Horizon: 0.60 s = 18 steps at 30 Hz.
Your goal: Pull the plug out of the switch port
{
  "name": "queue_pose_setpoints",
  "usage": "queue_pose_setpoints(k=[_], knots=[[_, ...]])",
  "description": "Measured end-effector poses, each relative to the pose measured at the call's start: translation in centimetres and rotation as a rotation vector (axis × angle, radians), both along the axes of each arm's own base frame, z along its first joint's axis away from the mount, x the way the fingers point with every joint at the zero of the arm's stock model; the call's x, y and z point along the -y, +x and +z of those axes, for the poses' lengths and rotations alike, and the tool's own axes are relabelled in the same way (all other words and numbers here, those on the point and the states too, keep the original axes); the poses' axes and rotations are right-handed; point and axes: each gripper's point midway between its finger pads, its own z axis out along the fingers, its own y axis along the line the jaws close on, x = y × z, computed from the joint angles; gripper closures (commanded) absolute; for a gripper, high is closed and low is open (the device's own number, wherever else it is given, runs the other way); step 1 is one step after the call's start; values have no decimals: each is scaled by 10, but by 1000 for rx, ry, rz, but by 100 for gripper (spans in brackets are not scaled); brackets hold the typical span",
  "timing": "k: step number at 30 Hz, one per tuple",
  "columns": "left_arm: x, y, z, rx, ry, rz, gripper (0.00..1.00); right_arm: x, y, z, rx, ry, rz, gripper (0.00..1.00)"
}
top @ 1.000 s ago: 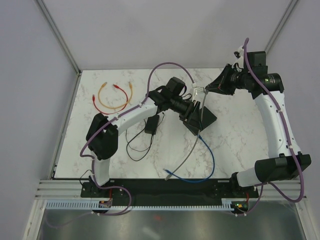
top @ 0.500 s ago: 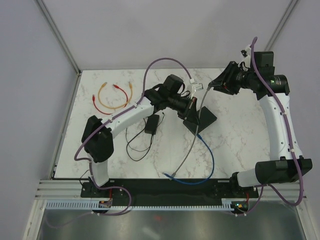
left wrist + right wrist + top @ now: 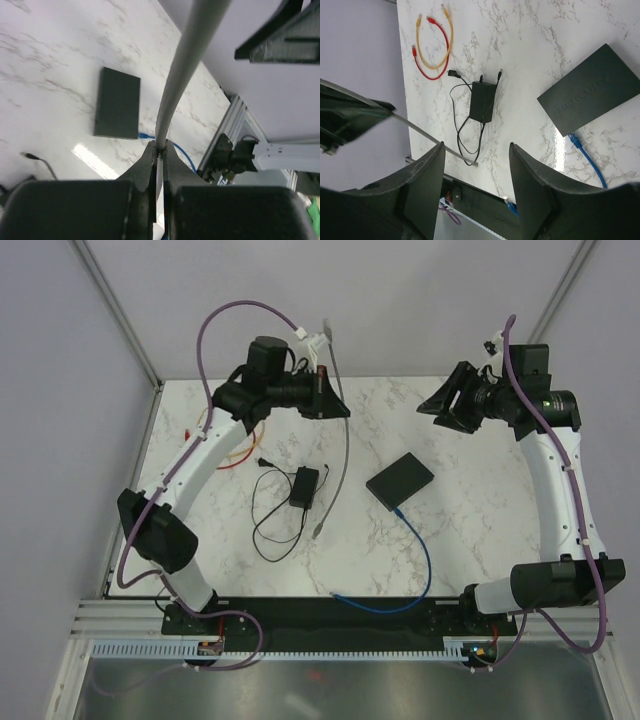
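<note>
- Currently your left gripper (image 3: 333, 405) is pinched tight on the grey cable (image 3: 343, 455), held high above the marble table (image 3: 470, 530).
- From its fingers (image 3: 149, 165) that cable hangs down and toward you. Its plug end (image 3: 318, 530) is free of any socket, low and just beside the power brick (image 3: 303, 487).
- The switch (image 3: 400, 480) lies flat, below and well to the right of the left gripper, and down-left of the right one.
- A blue cable (image 3: 420, 560) sits plugged into the switch's near edge.
- Your right gripper (image 3: 437, 410) hangs with jaws apart, holding nothing.
</note>
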Motion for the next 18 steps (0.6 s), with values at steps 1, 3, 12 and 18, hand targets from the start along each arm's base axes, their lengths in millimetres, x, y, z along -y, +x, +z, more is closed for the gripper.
queue_pose_setpoints(k=[1, 3, 12, 18], knots=[[-11, 12, 7, 12, -7, 39, 98, 0, -1, -1, -4, -1, 1, 39], [-34, 34, 24, 45, -20, 112, 98, 0, -2, -5, -17, -5, 4, 39], [-121, 90, 50, 90, -6, 383, 98, 1, -5, -6, -19, -15, 12, 39], [-170, 128, 46, 79, 29, 548, 98, 1, -6, -12, -33, -18, 16, 39]])
